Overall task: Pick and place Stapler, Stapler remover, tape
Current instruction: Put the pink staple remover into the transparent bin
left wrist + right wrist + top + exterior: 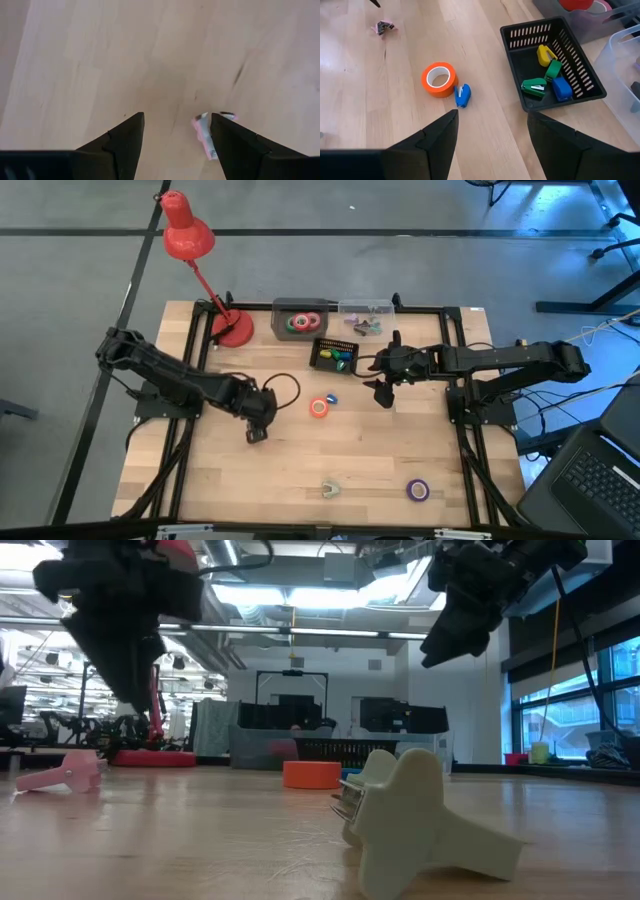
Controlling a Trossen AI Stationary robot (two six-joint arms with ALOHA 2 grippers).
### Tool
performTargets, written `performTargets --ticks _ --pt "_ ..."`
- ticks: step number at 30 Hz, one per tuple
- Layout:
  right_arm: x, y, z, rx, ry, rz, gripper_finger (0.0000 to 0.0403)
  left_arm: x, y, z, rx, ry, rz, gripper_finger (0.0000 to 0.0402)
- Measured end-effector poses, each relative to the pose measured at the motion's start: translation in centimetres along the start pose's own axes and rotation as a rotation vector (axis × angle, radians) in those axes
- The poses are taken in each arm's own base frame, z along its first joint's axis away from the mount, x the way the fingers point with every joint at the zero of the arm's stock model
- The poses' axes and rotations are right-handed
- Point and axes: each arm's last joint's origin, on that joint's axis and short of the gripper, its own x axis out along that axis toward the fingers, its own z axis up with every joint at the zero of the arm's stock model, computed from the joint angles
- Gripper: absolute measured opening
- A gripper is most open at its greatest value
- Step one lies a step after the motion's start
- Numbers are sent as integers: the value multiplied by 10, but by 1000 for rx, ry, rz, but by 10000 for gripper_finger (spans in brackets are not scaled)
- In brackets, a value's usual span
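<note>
My left gripper (pixel 257 428) hangs open above the table's left half, pointing down. A pink staple remover (pixel 209 137) lies on the wood just below it, beside one finger and clear of both; the low view shows it (pixel 65 772) well under the gripper (pixel 122 690). My right gripper (pixel 383 393) waits open above the table's right half. Before it lie an orange tape roll (pixel 439 79) and a small blue stapler (pixel 462 95). A cream staple remover (pixel 331 488) and a purple tape roll (pixel 417 491) lie near the front edge.
At the back stand a black basket (pixel 580 65) with several small staplers, a grey bin (pixel 300 305) with tape rolls, a clear bin (pixel 366 308) and a red desk lamp (pixel 232 328). Bare wood stretches across the near left of the table.
</note>
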Motion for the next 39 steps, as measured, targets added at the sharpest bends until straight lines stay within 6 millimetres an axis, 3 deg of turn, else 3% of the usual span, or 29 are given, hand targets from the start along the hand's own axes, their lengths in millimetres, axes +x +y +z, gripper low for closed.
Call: performTargets --ticks 10,16,20,26,39 --pt "0 1 2 -27 -25 7 241 15 -3 -13 -55 -68 43 219" --pt "0 1 3 -40 -35 9 241 18 -7 3 -19 -180 -86 219" --pt "0 1 3 -29 -30 8 241 18 -8 2 -43 -151 -126 219" --pt "0 1 3 -26 -28 8 241 20 1 -14 -203 -41 9 211" --pt "0 1 3 -22 -28 8 241 44 3 -40 -229 37 -73 179"
